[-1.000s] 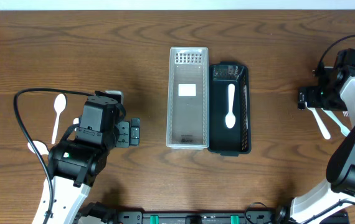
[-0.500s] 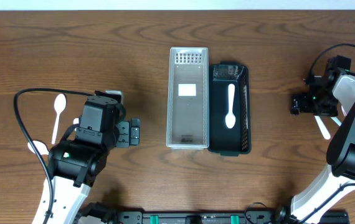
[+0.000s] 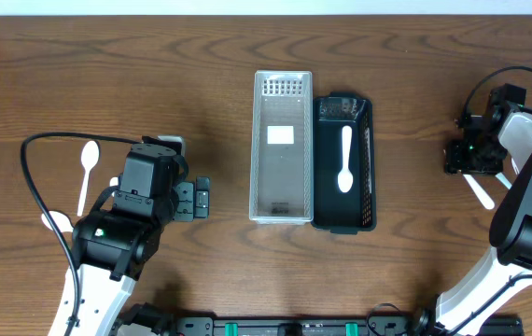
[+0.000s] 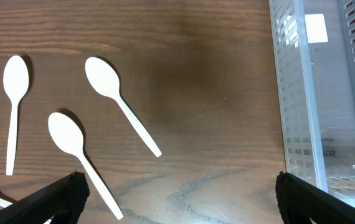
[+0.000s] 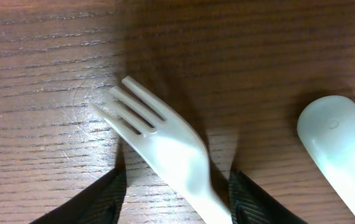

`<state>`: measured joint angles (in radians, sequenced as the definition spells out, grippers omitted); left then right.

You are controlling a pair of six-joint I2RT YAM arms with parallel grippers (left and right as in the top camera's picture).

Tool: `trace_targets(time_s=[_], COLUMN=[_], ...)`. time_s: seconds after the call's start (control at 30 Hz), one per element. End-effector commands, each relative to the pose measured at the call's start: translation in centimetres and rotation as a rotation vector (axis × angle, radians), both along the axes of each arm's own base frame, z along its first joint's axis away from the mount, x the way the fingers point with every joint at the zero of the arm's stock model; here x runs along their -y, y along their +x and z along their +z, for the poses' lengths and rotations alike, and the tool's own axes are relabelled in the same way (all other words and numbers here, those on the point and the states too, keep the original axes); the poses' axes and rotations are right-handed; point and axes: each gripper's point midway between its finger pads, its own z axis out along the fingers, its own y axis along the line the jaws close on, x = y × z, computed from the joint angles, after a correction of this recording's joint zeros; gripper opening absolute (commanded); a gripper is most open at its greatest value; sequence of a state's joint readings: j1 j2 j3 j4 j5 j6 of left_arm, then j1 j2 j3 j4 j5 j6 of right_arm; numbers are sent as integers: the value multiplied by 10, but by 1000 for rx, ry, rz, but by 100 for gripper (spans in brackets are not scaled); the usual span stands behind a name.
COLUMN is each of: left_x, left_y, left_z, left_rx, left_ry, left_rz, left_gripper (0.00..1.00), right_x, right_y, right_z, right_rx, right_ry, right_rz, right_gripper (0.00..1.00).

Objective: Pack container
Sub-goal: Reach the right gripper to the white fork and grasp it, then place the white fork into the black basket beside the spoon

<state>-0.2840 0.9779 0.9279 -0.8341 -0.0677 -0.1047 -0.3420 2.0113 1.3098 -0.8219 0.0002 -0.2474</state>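
Observation:
A clear container (image 3: 282, 187) stands mid-table, with a black basket (image 3: 367, 163) beside it holding a white spoon (image 3: 345, 159). My right gripper (image 3: 471, 156) is low over white cutlery (image 3: 480, 191) at the far right. In the right wrist view its open fingers (image 5: 176, 202) straddle a white fork (image 5: 165, 146) lying on the wood, and a rounded handle end lies beside it. My left gripper (image 3: 197, 198) is open and empty; its wrist view (image 4: 177, 199) shows several white spoons (image 4: 116, 96) on the table and the clear container (image 4: 302, 93).
Spoons lie left of the left arm. The left arm's cable (image 3: 33, 187) loops over the table. The containers stand between the two arms.
My right gripper swung left, then shifted back right a little over the cutlery. The left arm and the containers have not moved.

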Motion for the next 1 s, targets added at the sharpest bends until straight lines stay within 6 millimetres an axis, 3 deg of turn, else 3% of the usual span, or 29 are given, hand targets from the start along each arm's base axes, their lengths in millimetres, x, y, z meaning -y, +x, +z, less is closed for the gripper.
trace_targets(time_s=[0.0,0.23,0.63,0.7,0.77,0.87,0.97], left_x=[-3,-3,-3,-3,-3,-3,-3], left_y=[3,3,3,3,3,3,3], left_z=[9,9,9,9,9,9,9], left_rx=[26,26,26,26,26,26,26], left_ry=[3,3,3,3,3,3,3], left_rz=[18,18,17,17,17,17,17], left_gripper=[98,98,98,98,98,98,98], right_x=[-7,-7,-7,-6,-6,-7,-13], right_y=[-10,-10,-9,-8,-6,-1,14], right_z=[-19,-19,-19,-19,-17,-8,19], right_rx=[-53,-53,-50,-45,-40,-32,11], right_ry=[48,48,48,47,46,44,34], right_rz=[-12,-12,-50,-73,-103,-131,-124], right_gripper=[47,24,15,4,1,1,1])
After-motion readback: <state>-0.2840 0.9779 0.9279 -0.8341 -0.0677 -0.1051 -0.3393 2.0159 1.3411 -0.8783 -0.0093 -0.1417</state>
